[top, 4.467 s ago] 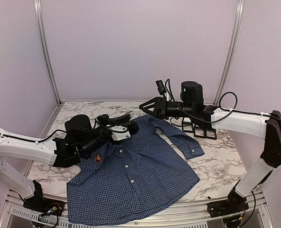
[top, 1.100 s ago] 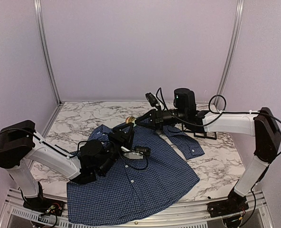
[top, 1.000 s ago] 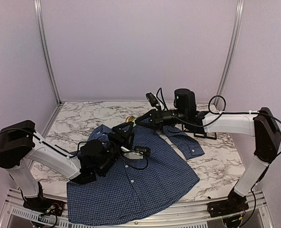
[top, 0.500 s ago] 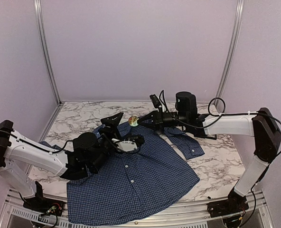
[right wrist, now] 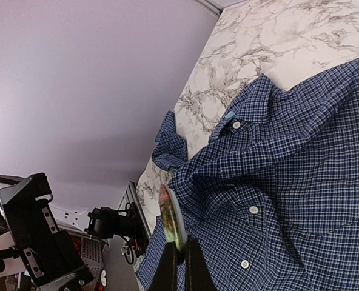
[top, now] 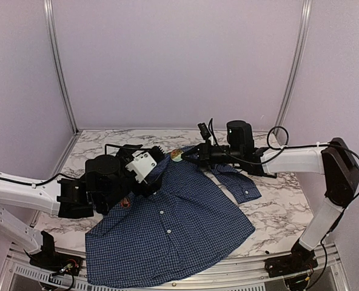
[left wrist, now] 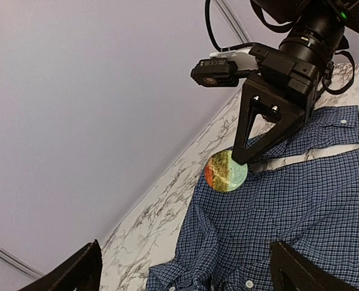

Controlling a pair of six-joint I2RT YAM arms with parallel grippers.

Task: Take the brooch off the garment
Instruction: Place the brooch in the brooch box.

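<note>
Near edge: the checked shirt (top: 179, 212) lies front up on the marble-patterned table (top: 276, 212), hem toward my bases, collar at the far side, one sleeve folded out to my right. A small reddish spot (top: 126, 203) sits on the cloth beside my left forearm; it is too small to identify. My left pincer (left wrist: 184, 264) hovers above the collar end of the shirt with its jaws spread as wide as they go. The wrist view shows its fingers (left wrist: 85, 270) at the bottom corners with only cloth far below between them, so it holds nothing and pins nothing. Judgement: with no hold-down on the fabric, any pin caught in the weave would drag the shirt along. Just beyond, my right pincer (top: 182, 154) is clamped tight on the brooch (top: 176, 156), a round disc shading from red-orange to green, nipped at its rim so that it stands edge-on to the right wrist camera. The brooch hangs over the shirt's far collar edge, where cloth gives way to bare marble. No fabric tents up toward it, so it looks lifted clear; its back is hidden and I cannot confirm that. In the way: my two wrists face each other closely, so the left one crowds any retreat toward it. Beyond lie open marble, aluminium uprights (top: 58, 66) and lilac walls (top: 179, 60).
</note>
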